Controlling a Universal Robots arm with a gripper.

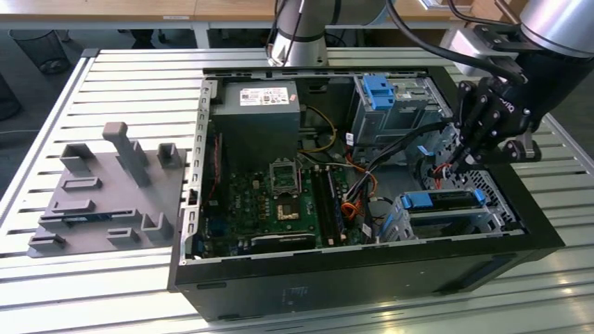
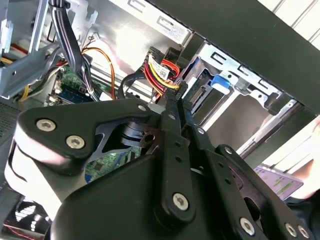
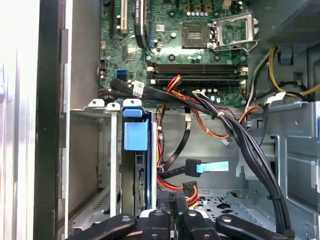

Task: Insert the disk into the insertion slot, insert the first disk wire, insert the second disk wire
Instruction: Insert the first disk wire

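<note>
One arm | gripper inside open computer case, fingers pinched together on red-yellow-black wire | disk seated in metal cage at case corner, exterior view's right | blue-tabbed cable loose beside cage

We log a green motherboard well beyond the fingers. Grey power supply lies farther off still. Tall grey bay with blue latch stands near them. Well apart: grey fixture block on the slatted table.
</note>
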